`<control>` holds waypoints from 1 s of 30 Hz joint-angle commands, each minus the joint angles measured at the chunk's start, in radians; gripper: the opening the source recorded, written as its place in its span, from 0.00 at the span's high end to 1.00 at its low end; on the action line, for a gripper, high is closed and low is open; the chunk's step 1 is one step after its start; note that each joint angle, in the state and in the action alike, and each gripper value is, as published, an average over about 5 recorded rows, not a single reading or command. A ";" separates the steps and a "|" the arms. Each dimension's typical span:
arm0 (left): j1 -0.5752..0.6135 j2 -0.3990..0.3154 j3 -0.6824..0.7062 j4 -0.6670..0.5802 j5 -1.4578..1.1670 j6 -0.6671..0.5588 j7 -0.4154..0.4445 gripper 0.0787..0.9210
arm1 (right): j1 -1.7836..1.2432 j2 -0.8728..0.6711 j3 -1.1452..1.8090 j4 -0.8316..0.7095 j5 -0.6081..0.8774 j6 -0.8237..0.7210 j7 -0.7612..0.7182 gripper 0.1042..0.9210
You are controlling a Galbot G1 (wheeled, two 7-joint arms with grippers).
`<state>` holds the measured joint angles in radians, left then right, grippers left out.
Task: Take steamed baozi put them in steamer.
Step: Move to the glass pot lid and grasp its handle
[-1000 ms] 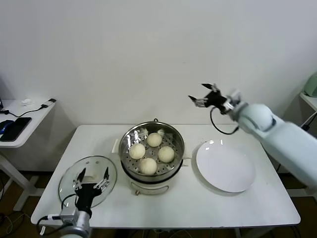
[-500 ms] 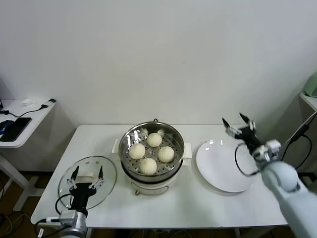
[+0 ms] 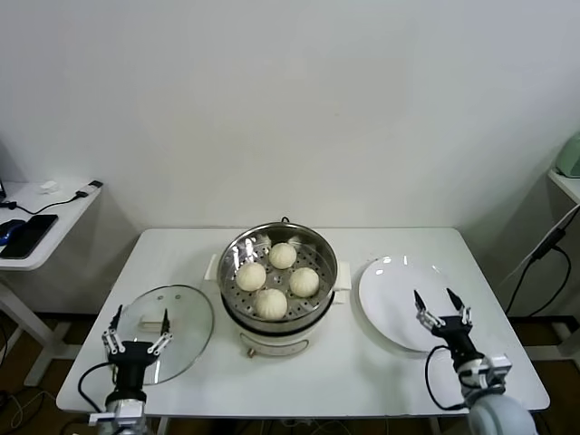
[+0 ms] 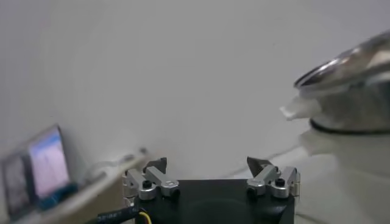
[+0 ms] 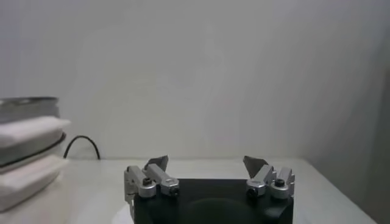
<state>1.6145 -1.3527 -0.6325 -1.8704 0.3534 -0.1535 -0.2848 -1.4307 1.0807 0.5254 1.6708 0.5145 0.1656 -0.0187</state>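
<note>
Head view shows all four baozi [image 3: 277, 277] already sitting on the perforated tray inside the steamer [image 3: 319, 299], grouped in a loose diamond and close to one another. Nothing is left on the plate [image 3: 399, 308], which lies just right of the steamer on the worktop [image 3: 381, 376]. A glass lid [image 3: 186, 322] rests flat on the worktop to the steamer's left.

Left claw [image 3: 136, 340] sits low at the near edge, over the lid's near rim, its fingers spread wide and empty. Right claw [image 3: 441, 313] is low at the near right, at the plate's near edge, likewise spread and holding nothing. Both wrist views agree: each claw [image 4: 210, 176] [image 5: 208, 173] shows a clear gap between its tips with only wall and worktop beyond.

Judging by this, the loading looks finished, and the step in hand is a tidy retreat to rest. To do it well, keep both arms low and outward, away from the steamer's side handles, so nothing nudges the pot or rolls a bun. The right arm should avoid dragging over the plate; the left should not catch the lid's rim or handle. If covering the pot were wanted next, the left claw is the nearer one, and it should take the lid by its handle and lift straight up before moving across.
</note>
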 commanded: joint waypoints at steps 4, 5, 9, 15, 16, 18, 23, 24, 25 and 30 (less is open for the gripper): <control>-0.007 0.112 -0.018 0.290 0.815 -0.018 -0.219 0.12 | -0.089 0.076 0.026 0.028 -0.066 -0.016 0.053 0.12; -0.015 0.117 -0.017 0.311 0.833 -0.009 -0.220 0.12 | -0.088 0.075 0.026 0.032 -0.067 -0.020 0.053 0.12; -0.048 0.121 -0.017 0.364 0.868 0.034 -0.229 0.12 | -0.089 0.074 0.023 0.044 -0.075 -0.029 0.055 0.12; -0.099 0.115 -0.015 0.388 0.905 0.105 -0.231 0.12 | -0.093 0.079 0.023 0.061 -0.086 -0.039 0.064 0.12; -0.106 0.115 -0.013 0.390 0.910 0.111 -0.231 0.12 | -0.095 0.079 0.023 0.065 -0.087 -0.041 0.066 0.12; -0.120 0.115 -0.008 0.394 0.921 0.120 -0.230 0.12 | -0.097 0.079 0.024 0.070 -0.089 -0.043 0.072 0.12; -0.155 0.118 0.011 0.419 0.933 0.127 -0.222 0.12 | -0.110 0.078 0.025 0.084 -0.090 -0.051 0.080 0.12; -0.162 0.120 0.014 0.425 0.933 0.127 -0.219 0.12 | -0.114 0.078 0.026 0.087 -0.090 -0.051 0.081 0.12; -0.170 0.122 0.017 0.430 0.934 0.127 -0.218 0.12 | -0.116 0.077 0.027 0.089 -0.091 -0.051 0.082 0.12; -0.212 0.127 0.028 0.440 0.933 0.130 -0.206 0.12 | -0.122 0.078 0.032 0.088 -0.093 -0.051 0.083 0.12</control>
<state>1.4814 -1.2368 -0.6188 -1.4847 1.2141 -0.0526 -0.4875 -1.5404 1.1537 0.5550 1.7498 0.4294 0.1195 0.0581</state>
